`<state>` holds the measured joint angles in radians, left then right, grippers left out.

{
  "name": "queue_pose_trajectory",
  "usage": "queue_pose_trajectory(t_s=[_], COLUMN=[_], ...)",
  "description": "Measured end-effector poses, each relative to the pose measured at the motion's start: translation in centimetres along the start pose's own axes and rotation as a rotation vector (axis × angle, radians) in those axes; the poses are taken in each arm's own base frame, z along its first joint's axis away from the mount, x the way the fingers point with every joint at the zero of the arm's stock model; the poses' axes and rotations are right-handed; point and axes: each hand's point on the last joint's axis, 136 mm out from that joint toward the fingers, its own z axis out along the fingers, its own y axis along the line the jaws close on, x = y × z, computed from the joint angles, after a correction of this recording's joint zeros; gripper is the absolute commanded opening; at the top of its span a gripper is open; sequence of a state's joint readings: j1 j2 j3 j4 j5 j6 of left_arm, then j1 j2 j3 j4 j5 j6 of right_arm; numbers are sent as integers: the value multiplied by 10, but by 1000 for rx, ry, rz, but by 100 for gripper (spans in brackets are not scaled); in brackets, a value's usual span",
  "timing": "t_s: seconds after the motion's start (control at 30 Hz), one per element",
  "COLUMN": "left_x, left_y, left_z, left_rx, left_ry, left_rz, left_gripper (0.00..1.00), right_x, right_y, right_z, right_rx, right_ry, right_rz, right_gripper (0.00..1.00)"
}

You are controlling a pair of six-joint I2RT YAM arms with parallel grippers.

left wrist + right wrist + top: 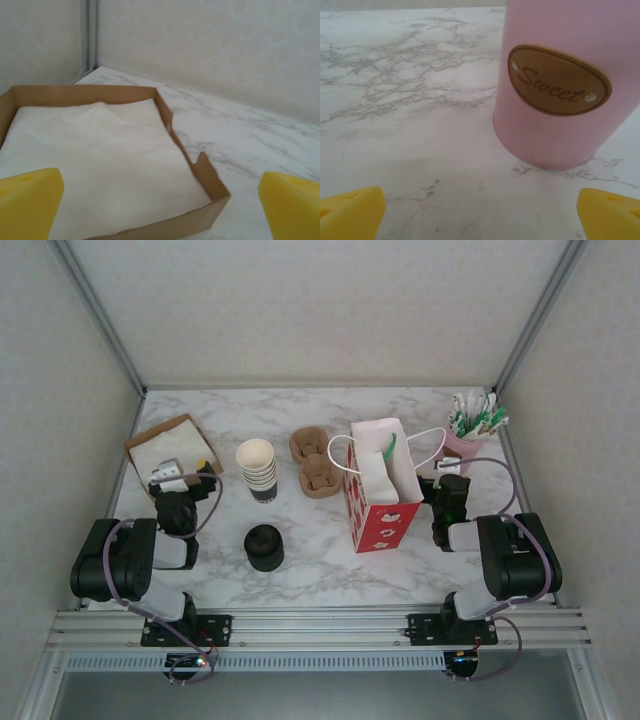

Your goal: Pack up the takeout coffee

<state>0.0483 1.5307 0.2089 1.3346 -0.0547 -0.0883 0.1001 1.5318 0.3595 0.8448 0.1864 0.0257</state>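
The takeout coffee is out of view. A red-and-white paper bag stands open right of the table's middle. My left gripper hovers open at the near edge of a brown cardboard box of white napkins, its yellow fingertips wide apart with nothing between them. My right gripper is open too, just right of the bag. It faces a pink tin labelled "Sweet", and only bare marble lies between its fingertips.
A stack of lidless cream cups and a squat black stack of lids stand left of centre. A brown pulp cup carrier lies beside the bag. The pink tin holds green-and-white sticks at the back right. Walls close in three sides.
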Motion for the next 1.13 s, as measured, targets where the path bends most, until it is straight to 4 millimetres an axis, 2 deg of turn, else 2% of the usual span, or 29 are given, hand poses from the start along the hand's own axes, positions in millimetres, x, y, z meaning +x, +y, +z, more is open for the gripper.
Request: queue_pose_trajectory(t_s=[0.33, 1.13], left_x=[7, 8], left_y=[0, 0], left_z=[1, 1], left_rx=[-3, -3], left_ry=[31, 33], left_rz=[24, 24], left_gripper=[100, 100], right_x=[-3, -3], right_y=[1, 1], right_z=[1, 1], right_rx=[-16, -21], right_ry=[-5, -4], right_rz=[5, 5], right_gripper=[99, 99])
